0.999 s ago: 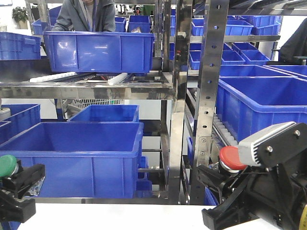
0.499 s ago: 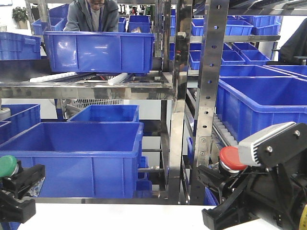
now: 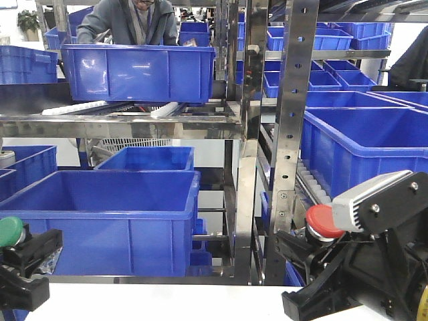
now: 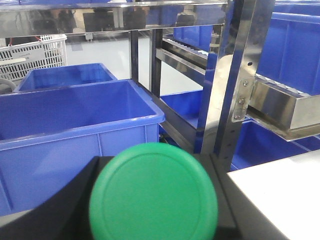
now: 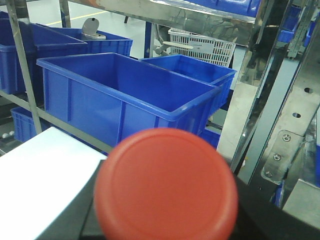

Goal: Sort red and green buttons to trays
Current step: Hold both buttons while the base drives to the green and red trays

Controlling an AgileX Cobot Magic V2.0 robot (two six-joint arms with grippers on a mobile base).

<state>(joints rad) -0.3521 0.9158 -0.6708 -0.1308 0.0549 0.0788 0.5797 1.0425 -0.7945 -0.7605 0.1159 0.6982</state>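
Note:
The green button (image 3: 9, 231) sits at the bottom left of the front view, held in my left gripper (image 3: 21, 249), which is shut on its dark body. Its round green cap (image 4: 154, 192) fills the lower left wrist view, with a dark finger (image 4: 60, 205) beside it. At the bottom right, my right gripper (image 3: 313, 246) is shut on the red button (image 3: 323, 221). The red mushroom cap (image 5: 166, 185) faces the right wrist camera between dark fingers (image 5: 265, 215). Both buttons are held above the white table. The trays are out of view.
Steel rack posts (image 3: 249, 140) stand straight ahead, with deep blue crates (image 3: 100, 214) on the lower level and more crates (image 3: 361, 147) at the right. A person (image 3: 130, 20) stands behind the upper crate (image 3: 137, 70). The white tabletop (image 3: 160, 302) lies below.
The person behind the upper crate has shifted to the right. Both arms and their buttons have stayed where they were.

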